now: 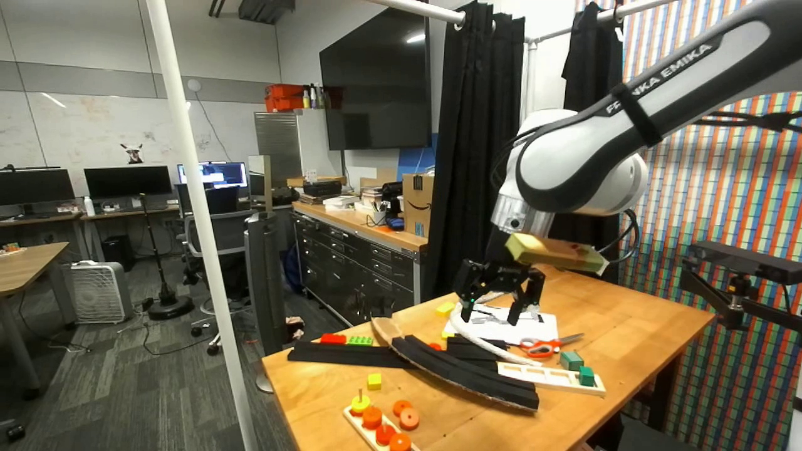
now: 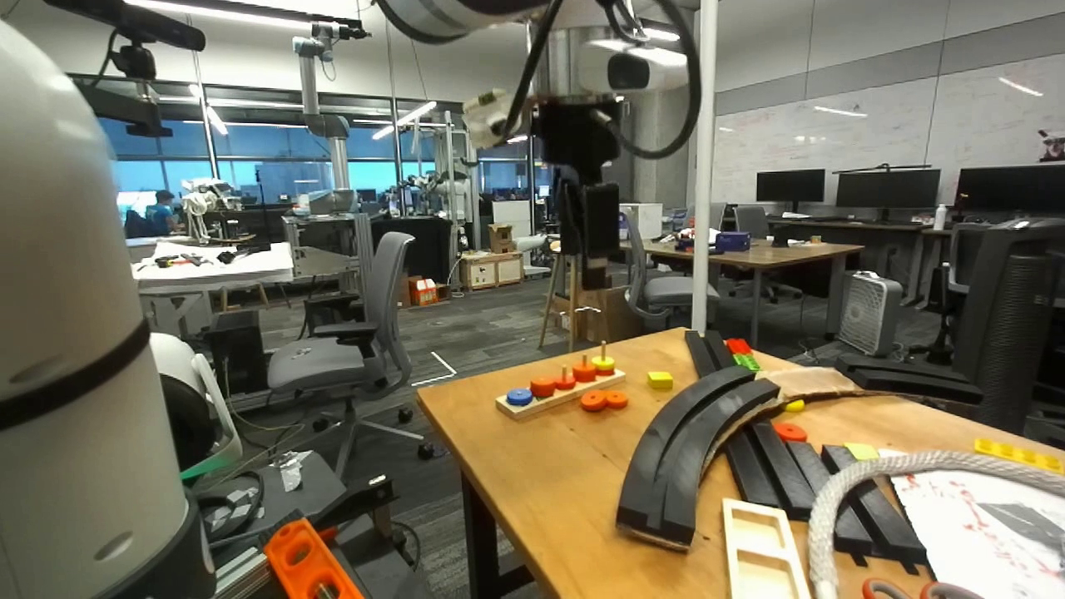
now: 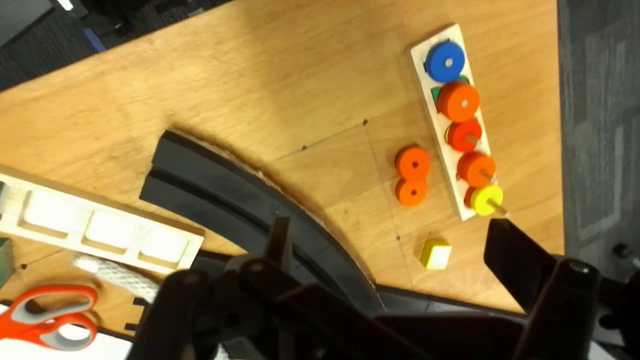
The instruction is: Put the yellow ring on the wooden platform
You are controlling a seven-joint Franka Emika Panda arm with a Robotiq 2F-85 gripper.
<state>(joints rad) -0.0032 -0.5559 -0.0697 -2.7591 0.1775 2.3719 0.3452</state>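
We see the black gripper (image 1: 490, 316) up above the brown wooden surface (image 3: 310, 75), and its two fingers are wide apart. The small round yellow ring (image 3: 481, 201) sits on the peg (image 3: 497, 207) at one end of the small, flat, pale wooden platform (image 3: 451, 159). We can see the peg poke out through it, and a red-orange piece (image 3: 468, 196) is under it. Going along the platform, we find a round orange ring (image 3: 472, 169), a round red ring (image 3: 461, 135), another round orange ring (image 3: 455, 104), and a round blue ring (image 3: 440, 67) at the other end. Two loose round orange rings (image 3: 413, 155) lie just beside the platform. Near them we see a little yellow block (image 3: 436, 255). A long black curved strip (image 3: 225, 185) lies between the platform and a pale wooden tray with hollows (image 3: 145, 220). By the tray, we spot scissors with orange and grey handles (image 3: 35, 327).
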